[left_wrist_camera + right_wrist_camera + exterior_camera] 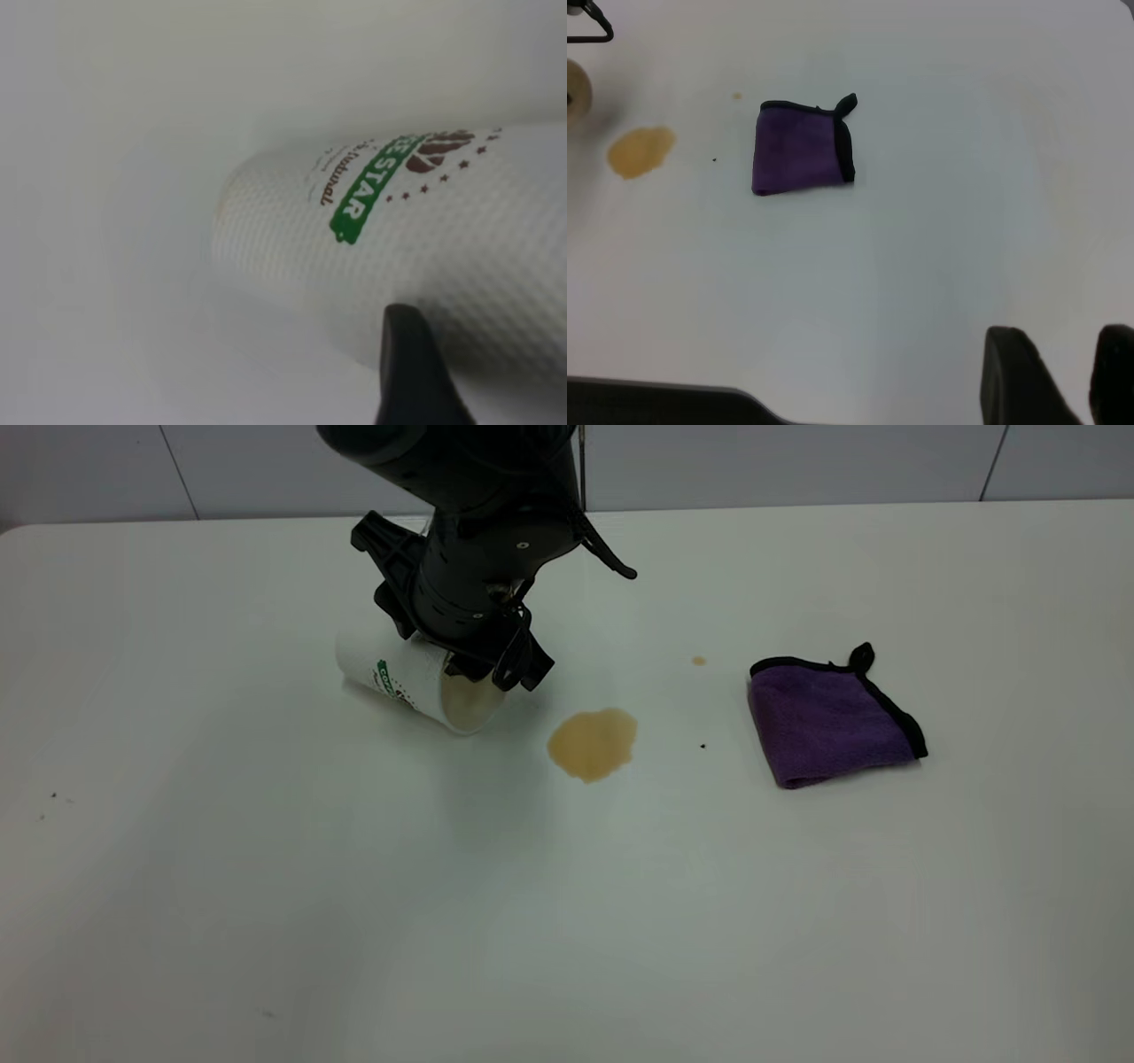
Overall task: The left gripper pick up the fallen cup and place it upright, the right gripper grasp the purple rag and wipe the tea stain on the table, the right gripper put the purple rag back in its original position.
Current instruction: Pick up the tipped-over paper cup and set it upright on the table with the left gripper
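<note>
The exterior camera looks down steeply across the table point(266, 921) toward its far edge. The left wrist camera sits very close to the cup point(425, 239), filling the right part of its frame. The right wrist camera looks down from high up, sharing the purple rag point(799, 149) and tea stain point(640, 151) with the exterior view.

The cup point(416, 685) is white paper with a fine dimpled, matt texture and printed green-and-brown lettering. The purple rag point(828, 722) is fuzzy, napped cloth edged in smooth black binding. The table point(567, 921) is smooth with a soft sheen. The left gripper point(483, 673) above the cup looks like matt black plastic.
</note>
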`<state>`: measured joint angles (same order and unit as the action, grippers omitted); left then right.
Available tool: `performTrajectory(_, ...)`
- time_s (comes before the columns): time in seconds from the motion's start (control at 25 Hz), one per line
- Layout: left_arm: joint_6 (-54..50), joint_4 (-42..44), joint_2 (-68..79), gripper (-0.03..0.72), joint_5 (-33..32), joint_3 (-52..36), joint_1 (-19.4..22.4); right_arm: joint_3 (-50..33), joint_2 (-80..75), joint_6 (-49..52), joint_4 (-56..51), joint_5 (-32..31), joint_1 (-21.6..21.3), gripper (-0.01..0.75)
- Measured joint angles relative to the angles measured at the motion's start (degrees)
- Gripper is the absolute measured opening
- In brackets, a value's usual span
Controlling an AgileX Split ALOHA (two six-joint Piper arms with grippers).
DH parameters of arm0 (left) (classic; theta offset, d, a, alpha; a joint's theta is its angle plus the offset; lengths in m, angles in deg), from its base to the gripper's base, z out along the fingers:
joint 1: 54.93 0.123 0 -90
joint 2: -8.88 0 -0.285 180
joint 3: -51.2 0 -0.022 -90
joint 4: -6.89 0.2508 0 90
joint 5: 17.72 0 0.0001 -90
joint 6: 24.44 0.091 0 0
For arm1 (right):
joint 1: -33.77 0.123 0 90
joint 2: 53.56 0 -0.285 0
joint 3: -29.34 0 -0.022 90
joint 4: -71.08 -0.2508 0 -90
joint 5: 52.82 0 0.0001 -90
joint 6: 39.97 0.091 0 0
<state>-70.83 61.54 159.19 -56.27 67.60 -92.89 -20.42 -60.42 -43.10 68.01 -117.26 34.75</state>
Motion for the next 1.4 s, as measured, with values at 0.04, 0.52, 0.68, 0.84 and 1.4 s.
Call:
performTrajectory(0.04, -0.23, 0.45, 0.16, 0.445, -0.34, 0.0, 0.0, 0.0, 0.0, 0.0, 0.0, 0.0, 0.0, 0.241)
performTrajectory(0.52, -3.34, 5.45, 1.13, 0.084, -8.13, 0.0, -0.06, 0.0, 0.0, 0.0, 0.0, 0.0, 0.0, 0.241)
performTrajectory(0.68, -1.42, 6.82, 0.27, -0.017, -11.87, 0.11, 0.07, 0.0, 0.0, 0.0, 0.0, -0.04, 0.0, 0.241)
performTrajectory(0.84, 8.53, 0.86, -3.27, -0.022, -11.64, 0.11, 1.54, 0.0, 0.0, 0.0, 0.0, -0.04, 0.0, 0.241)
performTrajectory(1.4, 54.65, -52.4, -13.15, -0.022, -6.92, 2.11, 25.67, 0.0, 0.0, 0.0, 0.0, -0.04, 0.0, 0.241)
